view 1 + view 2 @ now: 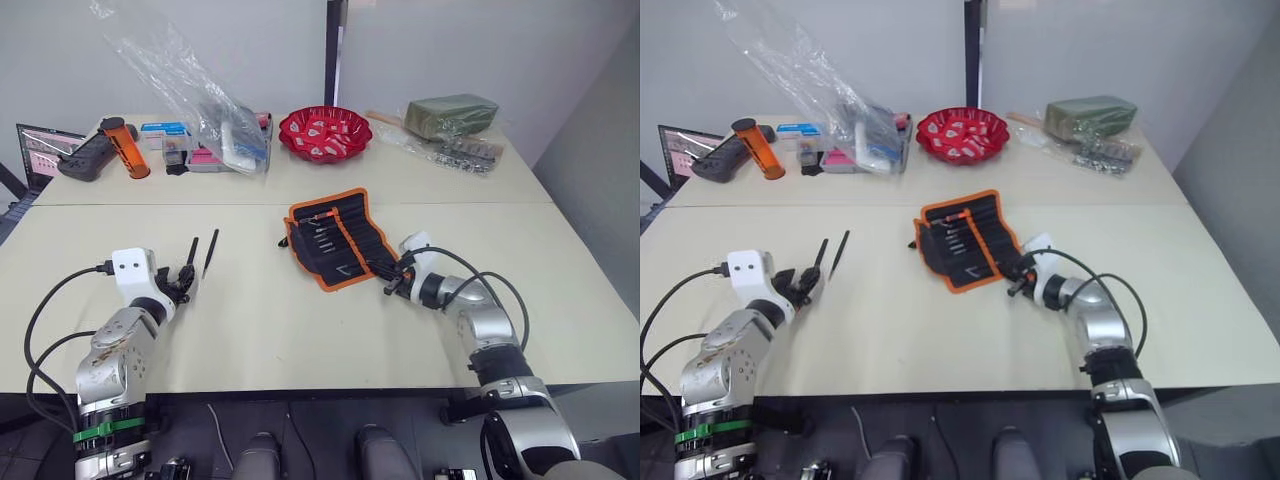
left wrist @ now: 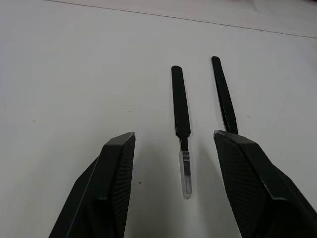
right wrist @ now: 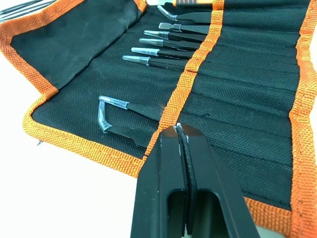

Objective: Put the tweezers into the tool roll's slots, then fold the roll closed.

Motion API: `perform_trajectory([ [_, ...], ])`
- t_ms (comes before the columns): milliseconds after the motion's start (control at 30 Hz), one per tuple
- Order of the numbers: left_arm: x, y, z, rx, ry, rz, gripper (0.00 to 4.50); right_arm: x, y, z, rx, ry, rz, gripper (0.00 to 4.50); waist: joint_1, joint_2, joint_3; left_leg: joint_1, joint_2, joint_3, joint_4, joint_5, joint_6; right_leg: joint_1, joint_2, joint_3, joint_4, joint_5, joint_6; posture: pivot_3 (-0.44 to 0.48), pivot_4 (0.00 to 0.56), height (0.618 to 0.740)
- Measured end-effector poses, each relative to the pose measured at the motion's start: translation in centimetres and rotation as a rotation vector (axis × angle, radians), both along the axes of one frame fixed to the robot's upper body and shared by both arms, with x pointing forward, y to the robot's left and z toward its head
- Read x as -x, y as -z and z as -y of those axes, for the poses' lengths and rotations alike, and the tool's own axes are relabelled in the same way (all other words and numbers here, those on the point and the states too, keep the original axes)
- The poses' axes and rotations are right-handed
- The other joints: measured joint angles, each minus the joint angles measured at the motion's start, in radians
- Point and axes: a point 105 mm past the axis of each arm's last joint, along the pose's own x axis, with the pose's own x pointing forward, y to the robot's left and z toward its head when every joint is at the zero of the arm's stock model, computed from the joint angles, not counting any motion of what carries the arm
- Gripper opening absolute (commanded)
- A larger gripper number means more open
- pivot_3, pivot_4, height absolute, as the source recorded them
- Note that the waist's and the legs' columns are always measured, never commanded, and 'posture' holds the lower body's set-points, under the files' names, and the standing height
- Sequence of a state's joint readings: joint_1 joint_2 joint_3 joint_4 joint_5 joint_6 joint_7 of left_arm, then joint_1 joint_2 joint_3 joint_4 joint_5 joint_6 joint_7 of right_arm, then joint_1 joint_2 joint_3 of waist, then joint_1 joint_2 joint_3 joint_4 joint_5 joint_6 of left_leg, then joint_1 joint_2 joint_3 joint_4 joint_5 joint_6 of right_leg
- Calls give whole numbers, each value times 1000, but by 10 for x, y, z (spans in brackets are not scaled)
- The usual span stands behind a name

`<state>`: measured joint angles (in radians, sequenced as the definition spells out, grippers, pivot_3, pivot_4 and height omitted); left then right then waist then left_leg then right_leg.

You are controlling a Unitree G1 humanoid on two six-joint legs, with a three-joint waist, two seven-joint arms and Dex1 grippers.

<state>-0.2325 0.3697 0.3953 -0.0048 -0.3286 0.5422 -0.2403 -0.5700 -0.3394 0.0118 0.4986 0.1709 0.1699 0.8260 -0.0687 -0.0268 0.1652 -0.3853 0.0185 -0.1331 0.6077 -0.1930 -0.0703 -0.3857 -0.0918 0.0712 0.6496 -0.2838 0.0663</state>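
Note:
The tool roll (image 1: pixel 336 238) lies unrolled in the middle of the table, black with orange trim. Several tweezers (image 3: pixel 163 42) sit in its slots (image 3: pixel 237 74), their capped tips sticking out; a bent-tipped one (image 3: pixel 115 105) lies near the roll's edge. My right gripper (image 3: pixel 178 130) is shut, its tips pressed together just above the roll's orange stripe, and I see nothing between them. Two loose tweezers lie side by side on the table at the left. One tweezers (image 2: pixel 181 106) lies between the open fingers of my left gripper (image 2: pixel 174 138); the other tweezers (image 2: pixel 223 94) runs partly behind one finger.
At the back stand a red bowl (image 1: pixel 324 132), a clear plastic bag (image 1: pixel 205 105) over small boxes, an orange bottle (image 1: pixel 126 147), a black controller (image 1: pixel 85 157) and a green bundle (image 1: pixel 451 113). A seam (image 1: pixel 150 204) crosses the table behind the roll.

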Motion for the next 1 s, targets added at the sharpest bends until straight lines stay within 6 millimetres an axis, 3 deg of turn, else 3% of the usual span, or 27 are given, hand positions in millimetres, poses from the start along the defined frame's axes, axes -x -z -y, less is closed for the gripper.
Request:
perform_trajectory([
  [133,-3,8,0,-41,-2,-41,2671,0,0,1,1,3,-2,0,1,0,0,0,0,0,0,0,0,0,0,0,0,0,0,0,150,740],
  [400,-22,5,10,-112,30,-71,2671,0,-1,1,5,4,-3,0,2,0,0,0,0,0,0,0,0,0,0,0,0,0,0,0,150,740],
  [633,-27,5,11,-118,23,-79,2671,0,0,1,6,5,-3,0,2,0,0,0,0,0,0,0,0,0,0,0,0,0,0,0,150,740],
  [667,-28,5,11,-114,19,-81,2174,0,0,1,7,5,-3,0,2,0,0,0,0,0,0,0,0,0,0,0,0,0,0,0,150,740],
  [900,-29,4,1,-42,-43,-73,30,-1,-1,1,11,2,-2,0,2,0,0,0,0,0,0,0,0,0,0,0,0,0,0,0,150,740],
  [1000,-29,4,0,-33,-45,-71,30,-1,-1,0,11,2,-2,0,2,0,0,0,0,0,0,0,0,0,0,0,0,0,0,0,150,740],
])
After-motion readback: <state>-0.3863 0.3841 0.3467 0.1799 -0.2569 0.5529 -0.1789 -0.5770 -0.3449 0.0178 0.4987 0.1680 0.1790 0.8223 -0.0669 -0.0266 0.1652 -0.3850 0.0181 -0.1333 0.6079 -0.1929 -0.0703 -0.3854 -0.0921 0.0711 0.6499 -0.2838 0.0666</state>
